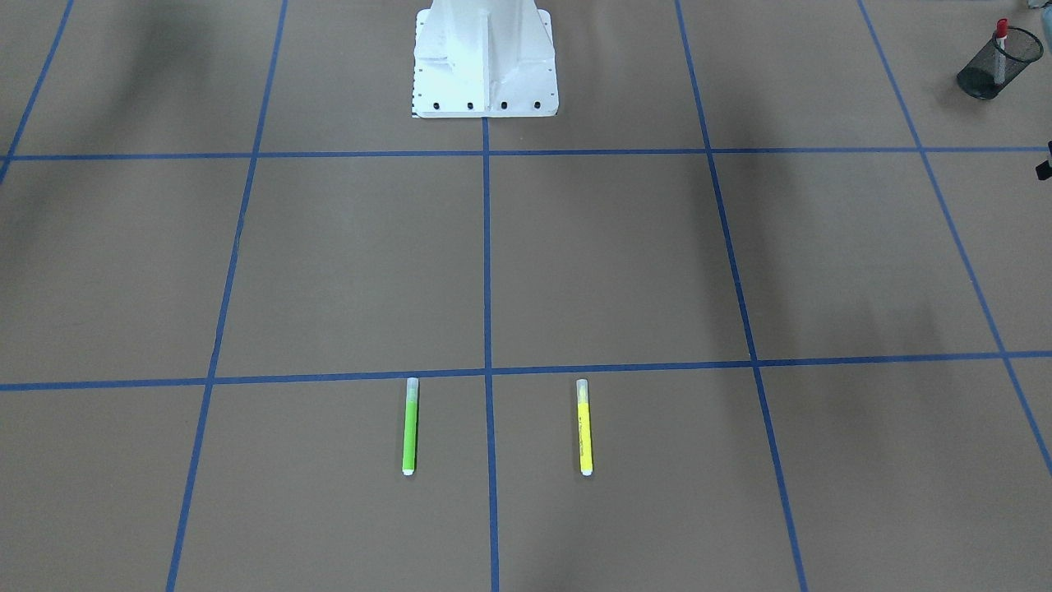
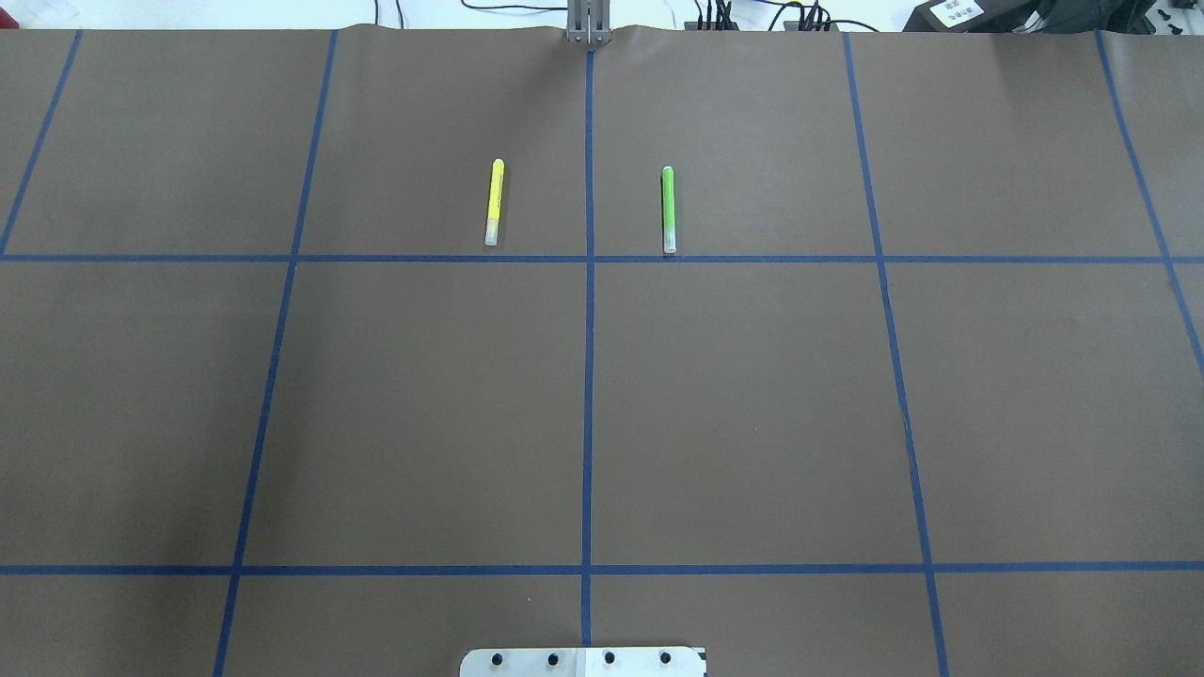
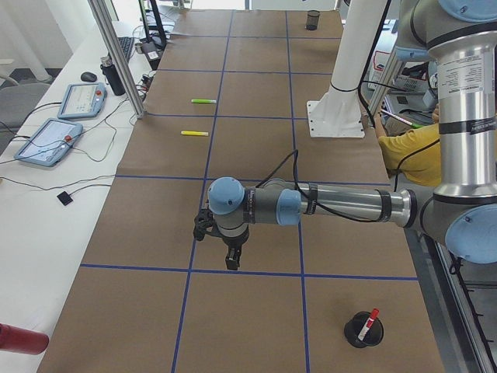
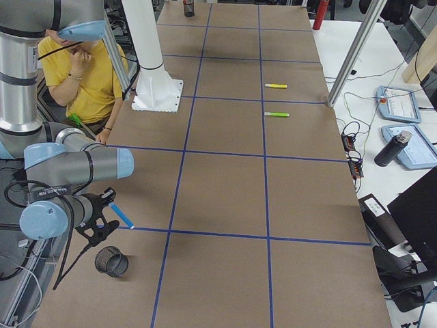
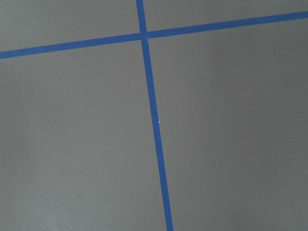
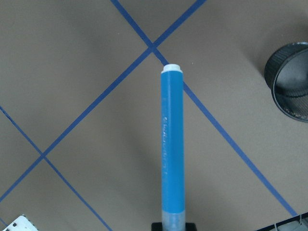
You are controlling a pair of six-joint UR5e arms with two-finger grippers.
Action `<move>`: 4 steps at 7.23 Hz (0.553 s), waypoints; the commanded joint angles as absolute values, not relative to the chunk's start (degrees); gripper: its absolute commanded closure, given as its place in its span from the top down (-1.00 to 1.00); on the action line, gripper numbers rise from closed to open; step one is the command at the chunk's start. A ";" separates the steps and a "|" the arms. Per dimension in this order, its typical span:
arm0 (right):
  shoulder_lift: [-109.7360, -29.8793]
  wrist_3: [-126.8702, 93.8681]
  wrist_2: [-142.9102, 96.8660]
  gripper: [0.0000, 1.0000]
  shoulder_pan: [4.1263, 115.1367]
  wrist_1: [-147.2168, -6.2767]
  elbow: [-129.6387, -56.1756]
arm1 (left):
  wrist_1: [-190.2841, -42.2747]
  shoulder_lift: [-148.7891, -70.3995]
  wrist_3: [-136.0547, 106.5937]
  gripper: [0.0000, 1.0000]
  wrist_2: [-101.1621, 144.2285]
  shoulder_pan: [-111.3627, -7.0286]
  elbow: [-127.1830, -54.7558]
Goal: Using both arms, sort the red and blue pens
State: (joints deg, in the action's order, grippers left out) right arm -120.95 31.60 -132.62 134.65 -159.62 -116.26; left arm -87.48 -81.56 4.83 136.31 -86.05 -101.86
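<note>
The blue pen (image 6: 172, 144) juts out from my right gripper (image 6: 173, 226), which is shut on its capped end. In the exterior right view that gripper (image 4: 104, 220) holds the blue pen (image 4: 123, 216) above the table, just beside an empty black mesh cup (image 4: 111, 261); the same cup (image 6: 288, 82) shows at the right of the wrist view. The red pen (image 1: 1000, 45) stands in another black mesh cup (image 1: 997, 64), also seen at the near end in the exterior left view as red pen (image 3: 368, 322). My left gripper (image 3: 231, 263) hangs over bare table; it is open.
A lime-green marker (image 1: 410, 426) and a yellow marker (image 1: 584, 427) lie parallel either side of the centre tape line. The white pedestal base (image 1: 485, 66) stands at the robot side. A person in a yellow shirt (image 4: 82, 75) sits beside the table.
</note>
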 commanded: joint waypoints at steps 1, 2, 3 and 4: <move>-116.67 31.29 -132.98 -1.00 135.00 -160.58 -108.86 | -89.20 -81.56 4.66 1.00 136.32 -86.04 -101.95; -116.37 31.38 -132.72 -1.00 135.70 -160.49 -106.63 | -89.21 -81.56 4.75 1.00 136.32 -86.04 -101.78; -116.54 31.38 -132.63 -1.00 135.88 -160.49 -105.13 | -89.30 -81.56 4.75 1.00 136.32 -86.04 -101.95; -116.54 31.72 -132.02 -1.00 137.97 -160.31 -102.68 | -89.30 -81.56 4.83 1.00 136.32 -86.04 -101.87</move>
State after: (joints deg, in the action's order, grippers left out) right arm -116.67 31.44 -132.56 136.20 -160.46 -105.57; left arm -89.21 -81.56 4.76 136.32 -86.05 -101.90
